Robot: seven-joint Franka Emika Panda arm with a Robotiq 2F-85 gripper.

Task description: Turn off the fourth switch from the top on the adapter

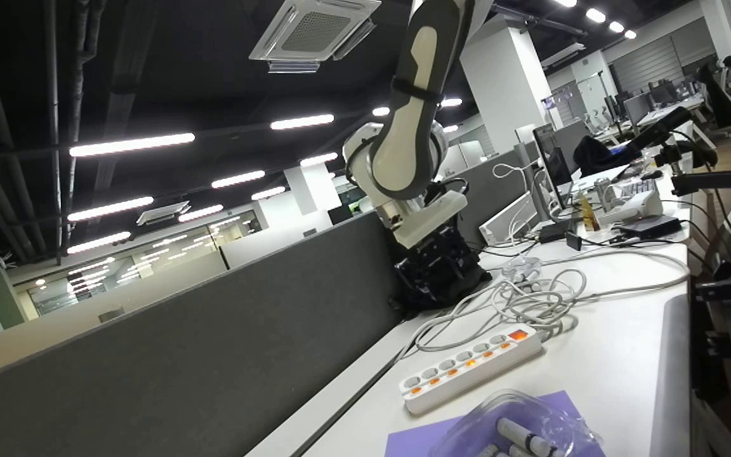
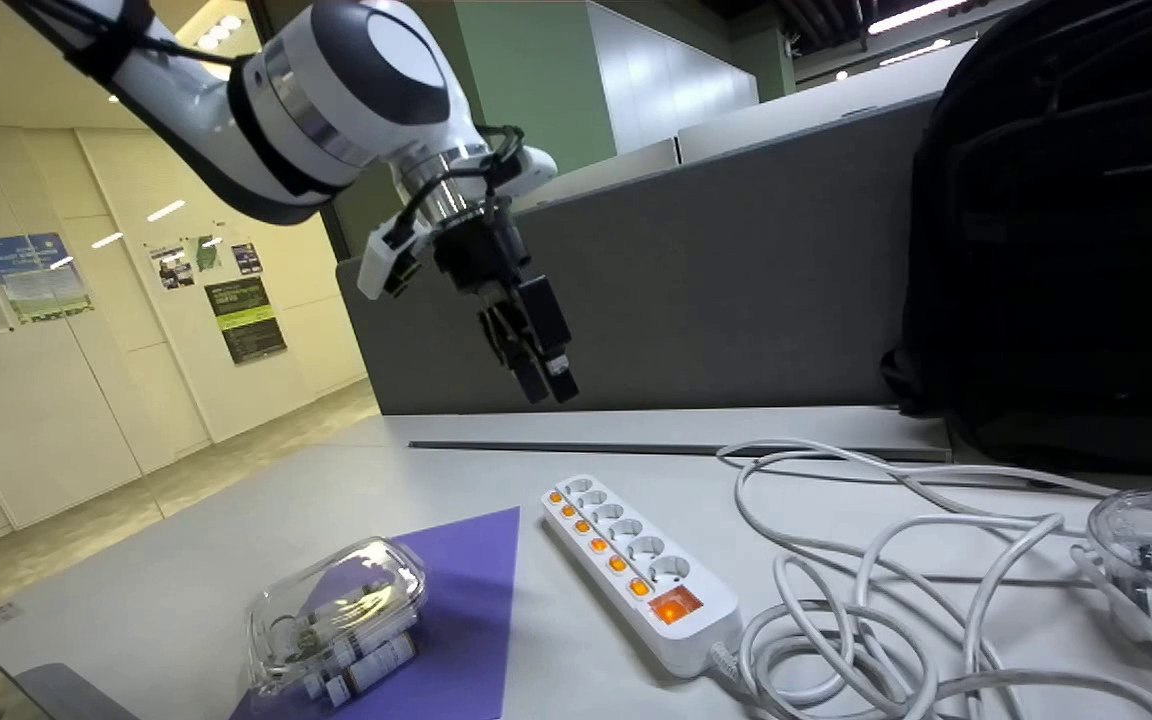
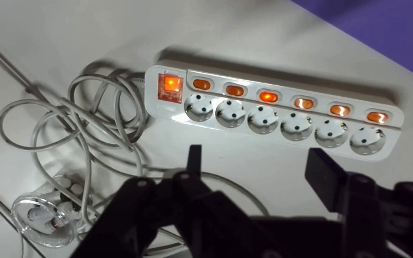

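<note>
The adapter is a long white power strip lying on the white table in both exterior views [image 1: 467, 381] [image 2: 626, 570] and across the upper wrist view [image 3: 281, 109]. It has a row of sockets and orange switches. The large red switch [image 3: 171, 84] at the cord end glows. The third small switch [image 3: 268, 96] from that end also glows brightly; the other small ones look unlit, some with reflections. My gripper [image 3: 255, 148] is open and empty, its fingers apart below the socket side in the wrist view. In an exterior view the gripper [image 2: 548, 387] hangs well above the table, touching nothing.
White cable loops [image 2: 841, 600] lie at the strip's cord end. A clear container [image 3: 45, 218] with bottles stands beside them. A purple sheet [image 2: 466, 620] with another clear container [image 2: 336, 620] lies near the far end. A grey partition [image 2: 716, 280] and black backpack [image 2: 1096, 230] stand behind.
</note>
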